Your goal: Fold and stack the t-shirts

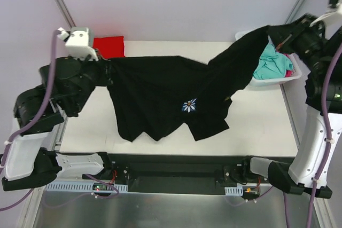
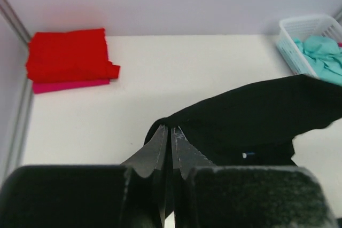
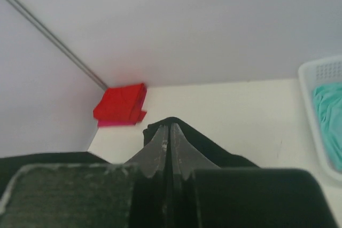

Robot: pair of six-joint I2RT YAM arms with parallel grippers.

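Jaws pinching cloth, left gripper [image 2: 171, 130] at nine and right gripper [image 3: 169, 128] at two o'clock spread black t-shirt [image 1: 160, 94], presumably for folding.

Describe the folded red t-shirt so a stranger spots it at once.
Look to the far left corner of the table. The red t-shirt lies folded there atop a pink t-shirt. Nothing else is red, and the black t-shirt is unfolded.
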